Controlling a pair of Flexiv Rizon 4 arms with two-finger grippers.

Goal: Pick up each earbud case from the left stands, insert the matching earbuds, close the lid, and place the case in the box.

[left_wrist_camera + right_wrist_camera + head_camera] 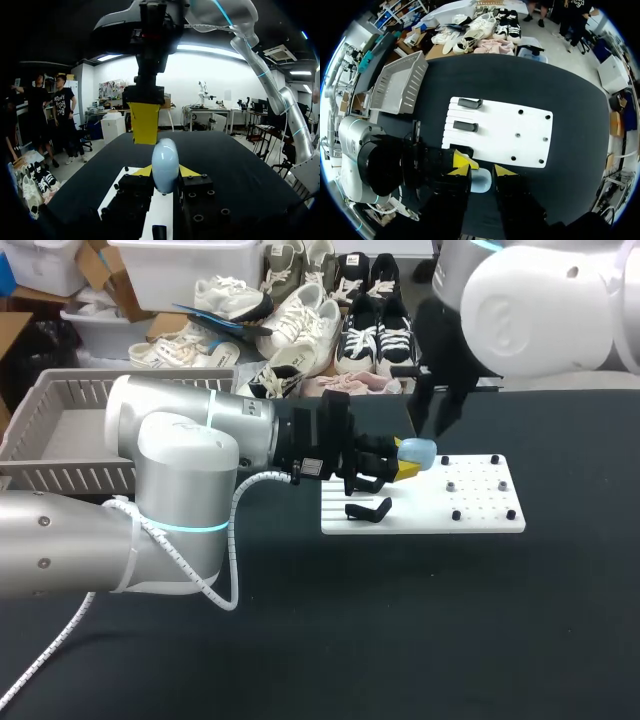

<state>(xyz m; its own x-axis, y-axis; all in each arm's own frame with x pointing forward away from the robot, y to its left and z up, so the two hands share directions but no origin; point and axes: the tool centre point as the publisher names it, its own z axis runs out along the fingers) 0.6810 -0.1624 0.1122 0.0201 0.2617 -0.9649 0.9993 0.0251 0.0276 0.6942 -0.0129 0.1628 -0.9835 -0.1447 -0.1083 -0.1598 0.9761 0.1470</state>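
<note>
- Black worktop [500,620] carries a white board [480,502] right of centre and a grey slatted box [70,478] at its far left; shoes lie on the floor past the far edge.
- Left arm: I see it come in from the left and lie nearly level over the worktop, with its wrist pointing at the board's left end.
- Left hand [405,465]: clamped on the earbud case [418,452]. In the left wrist view a yellow tip presses each side of the pale blue case [165,165], which stands upright between them.
- Right arm: it drops steeply from the far right corner, with the right hand [440,425] pointing down just above the case.
- Right hand, own wrist view [481,171]: fingers nearly closed, with the case [480,182] showing in the gap below them. I cannot tell whether either tip touches it.
- Case position: held off the board, above its far left part, directly under the right hand.
- Board layout: three black stands [470,103] sit at its left end, one behind the other, and small black pegs [456,515] dot its right half.
- Room for moving: the box is well apart from the board, on the far side of the left arm. A broad run of black surface lies between the board's near edge and me, and more to its right.
</note>
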